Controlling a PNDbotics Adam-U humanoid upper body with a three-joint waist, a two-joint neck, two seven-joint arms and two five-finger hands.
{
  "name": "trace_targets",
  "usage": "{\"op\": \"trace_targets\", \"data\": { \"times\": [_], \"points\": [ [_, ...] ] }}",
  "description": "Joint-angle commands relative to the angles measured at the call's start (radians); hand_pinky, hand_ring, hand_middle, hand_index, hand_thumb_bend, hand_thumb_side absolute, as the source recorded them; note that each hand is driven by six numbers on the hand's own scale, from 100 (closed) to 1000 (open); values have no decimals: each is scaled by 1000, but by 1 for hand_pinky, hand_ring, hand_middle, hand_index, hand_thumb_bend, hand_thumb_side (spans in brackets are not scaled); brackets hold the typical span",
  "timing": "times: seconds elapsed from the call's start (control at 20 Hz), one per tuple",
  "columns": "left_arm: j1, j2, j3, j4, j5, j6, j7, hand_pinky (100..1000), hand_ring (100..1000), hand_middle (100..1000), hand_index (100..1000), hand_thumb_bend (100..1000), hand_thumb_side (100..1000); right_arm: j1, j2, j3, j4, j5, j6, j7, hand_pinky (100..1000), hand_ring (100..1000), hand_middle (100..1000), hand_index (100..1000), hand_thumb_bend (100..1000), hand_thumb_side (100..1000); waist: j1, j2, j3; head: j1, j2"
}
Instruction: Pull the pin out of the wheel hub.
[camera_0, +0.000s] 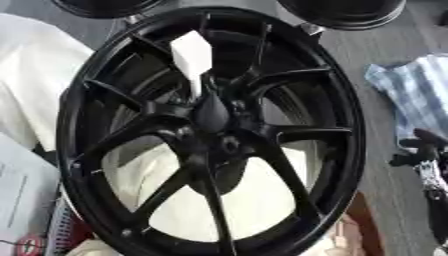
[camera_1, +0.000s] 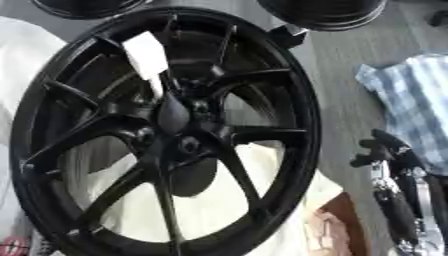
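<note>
The white pin (camera_0: 192, 59) still stands in the black hub (camera_0: 213, 114), just above its centre, so nothing is done yet: the right hand (camera_1: 391, 156) waits well apart at the right edge, fingers seemingly relaxed, holding nothing.

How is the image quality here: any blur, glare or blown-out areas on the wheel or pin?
Left eye view: soft throughout; the white pin is overexposed, featureless; the black wheel hub loses detail in shadow. Right eye view: equally soft, the right hand smeared at the edge, the checked cloth pale.
</note>
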Motion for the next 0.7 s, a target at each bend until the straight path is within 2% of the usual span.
{"op": "trace_targets", "data": {
  "times": [0.05, 0.25, 0.45, 0.6, 0.7],
  "points": [
    [-51, 116, 23, -16, -17, 34, -119, 754, 683, 671, 787, 100, 299, 7, -13, -3, -10, 16, 3, -3, 730, 532, 660, 813, 100, 603, 6, -28, -2, -2, 2],
    [-130, 188, 7, -16, -13, 60, -268, 764, 703, 685, 793, 100, 254, 18, -17, 4, -10, 27, -3, 1, 731, 532, 660, 813, 100, 599, 10, -32, -6, 0, 2],
    [-187, 226, -22, -16, -9, 67, -406, 767, 710, 683, 793, 100, 245, 28, -20, 9, -10, 39, -5, 1, 731, 532, 661, 814, 100, 600, 16, -37, -6, 1, 12],
    [-202, 231, -27, -16, -3, 70, -448, 767, 710, 683, 793, 100, 245, 30, -19, 10, -10, 45, -3, 0, 731, 532, 661, 814, 100, 600, 17, -38, -5, 0, 16],
    [-214, 253, -48, -16, -13, 58, -469, 767, 715, 672, 790, 100, 249, 29, -26, 17, -10, 49, 1, 5, 732, 532, 661, 814, 100, 609, 26, -37, -15, 5, 19]
  ]
}}
